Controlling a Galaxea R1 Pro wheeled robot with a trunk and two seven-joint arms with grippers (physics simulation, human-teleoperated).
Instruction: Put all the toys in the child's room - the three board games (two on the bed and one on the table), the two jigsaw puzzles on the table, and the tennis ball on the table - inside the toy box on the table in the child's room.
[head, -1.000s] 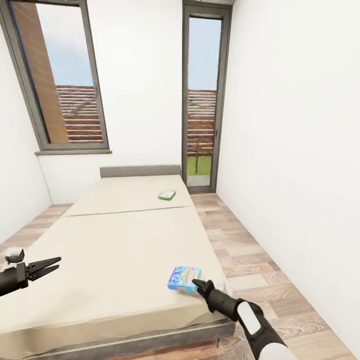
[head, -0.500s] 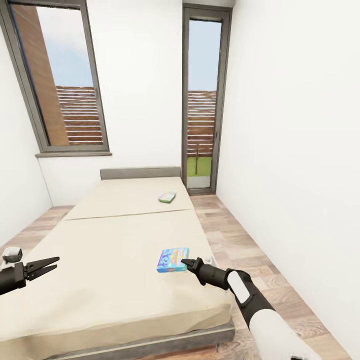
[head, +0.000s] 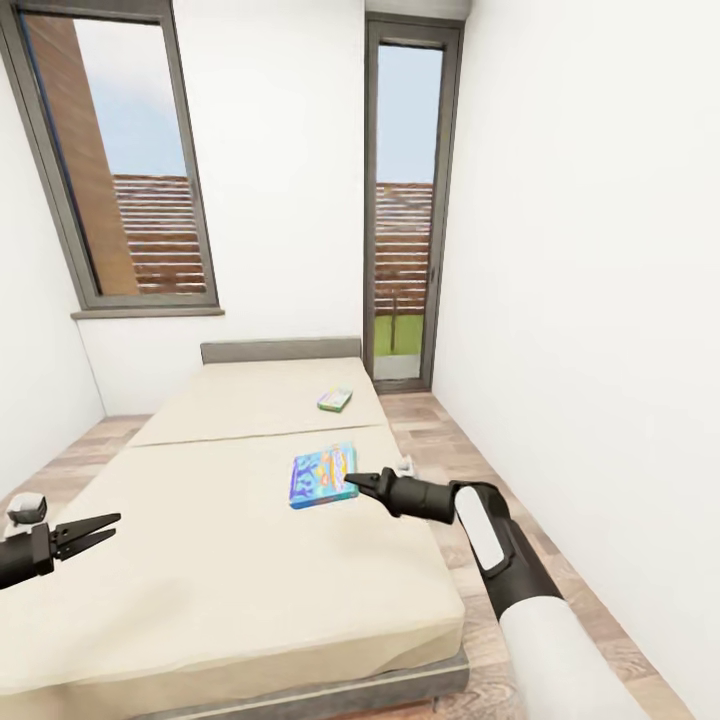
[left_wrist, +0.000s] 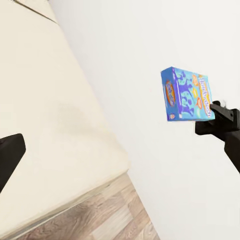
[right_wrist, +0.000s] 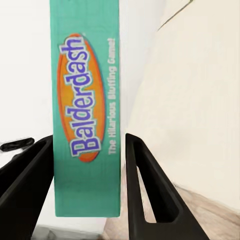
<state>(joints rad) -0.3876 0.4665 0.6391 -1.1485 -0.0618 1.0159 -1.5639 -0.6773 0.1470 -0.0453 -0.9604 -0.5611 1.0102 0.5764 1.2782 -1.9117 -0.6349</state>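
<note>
A mostly blue board game (head: 322, 476) hangs in the air above the bed (head: 230, 570), with my right gripper (head: 352, 485) shut on its right edge. The right wrist view shows its teal edge (right_wrist: 87, 110), printed Balderdash, clamped between the two black fingers (right_wrist: 150, 190). From the left wrist view the same box (left_wrist: 187, 94) stands out against the white wall. A second, green and white board game (head: 335, 400) lies flat near the bed's head, on the right side. My left gripper (head: 103, 526) hovers open over the bed's near left edge, holding nothing.
The bed takes up most of the room, its grey headboard (head: 280, 350) against the far wall to the right of a tall window (head: 120, 170). A strip of wood-plank floor (head: 470, 470) runs between the bed and the right wall, toward a glass door (head: 402, 220).
My right arm has lifted the blue board game off the bed's near right corner and carried it up and to the left. The left gripper has stayed put.
</note>
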